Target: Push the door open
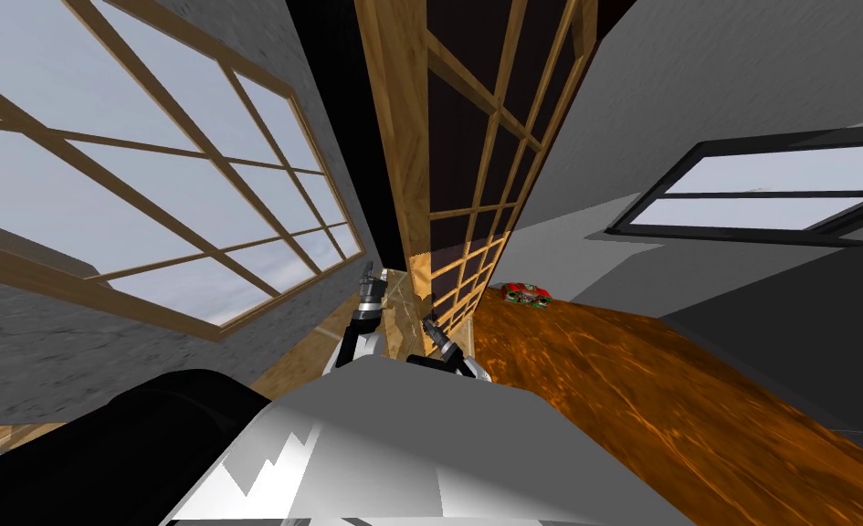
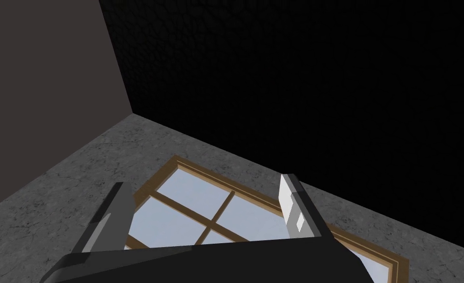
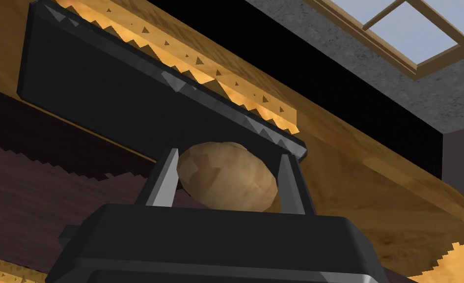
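A wooden door (image 1: pixel 475 137) with a grid of dark panes stands straight ahead, edge-on and close to me. Its round brown knob (image 3: pixel 226 177) sits on a dark oblong plate (image 3: pixel 127 98). My right gripper (image 3: pixel 227 182) is shut on the knob, one finger pressing each side. In the head view the right gripper (image 1: pixel 431 329) reaches the door's lower part. My left gripper (image 1: pixel 366 271) is raised just left of the door's edge, and the left gripper (image 2: pixel 204 204) stands open with nothing between its fingers.
A grey wall with a large wood-framed window (image 1: pixel 146 201) runs close on my left. A black area (image 1: pixel 347 119) shows between that wall and the door. To the right lies brown floor (image 1: pixel 648 383) with a red toy car (image 1: pixel 526 293) near the door.
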{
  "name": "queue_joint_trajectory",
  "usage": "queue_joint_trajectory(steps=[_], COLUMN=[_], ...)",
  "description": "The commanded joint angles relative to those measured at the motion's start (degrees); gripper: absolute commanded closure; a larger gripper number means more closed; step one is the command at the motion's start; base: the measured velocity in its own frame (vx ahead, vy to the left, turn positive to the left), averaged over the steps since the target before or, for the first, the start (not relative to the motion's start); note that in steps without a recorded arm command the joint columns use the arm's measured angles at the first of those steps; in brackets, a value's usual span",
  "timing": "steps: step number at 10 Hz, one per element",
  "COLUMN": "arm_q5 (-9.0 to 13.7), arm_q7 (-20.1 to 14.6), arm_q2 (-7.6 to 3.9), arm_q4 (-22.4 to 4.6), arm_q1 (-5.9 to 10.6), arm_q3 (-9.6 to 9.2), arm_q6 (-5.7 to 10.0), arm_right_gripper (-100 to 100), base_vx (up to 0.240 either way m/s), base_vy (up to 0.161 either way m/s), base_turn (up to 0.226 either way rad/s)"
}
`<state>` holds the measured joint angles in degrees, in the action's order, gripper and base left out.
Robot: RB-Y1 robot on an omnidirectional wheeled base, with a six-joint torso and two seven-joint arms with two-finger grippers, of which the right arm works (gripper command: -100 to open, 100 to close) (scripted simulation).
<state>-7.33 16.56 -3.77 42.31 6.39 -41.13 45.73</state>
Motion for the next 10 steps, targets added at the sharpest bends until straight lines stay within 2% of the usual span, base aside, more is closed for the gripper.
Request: queue_joint_trajectory(steps=[1, 3, 4, 5, 6, 9, 10], arm_q5=[0.80, 0.80, 1.54, 1.54, 2.28, 2.28, 3.03], arm_q7=[-2.86, -3.19, -5.57, -5.57, -7.95, -7.95, -10.34], arm_q2=[0.76, 0.76, 0.68, 0.68, 0.61, 0.61, 0.54], arm_q4=[-1.24, -1.24, -1.28, -1.28, -1.32, -1.32, -1.36], arm_q1=[0.45, 0.45, 0.59, 0.59, 0.72, 0.72, 0.85], arm_q3=[-1.03, -1.03, -1.68, -1.68, -2.32, -2.32, -2.97], arm_q6=[0.86, 0.86, 0.88, 0.88, 0.91, 0.91, 0.93], arm_right_gripper=[100, 100, 100, 100, 100, 100, 100], base_vx=[0.007, 0.006, -0.002, 0.005, 0.016, 0.001, 0.012], base_vy=[0.013, 0.016, 0.017, 0.021, 0.015, 0.008, 0.033], base_turn=[-0.012, -0.019, -0.042, -0.032, 0.007, -0.016, -0.040])
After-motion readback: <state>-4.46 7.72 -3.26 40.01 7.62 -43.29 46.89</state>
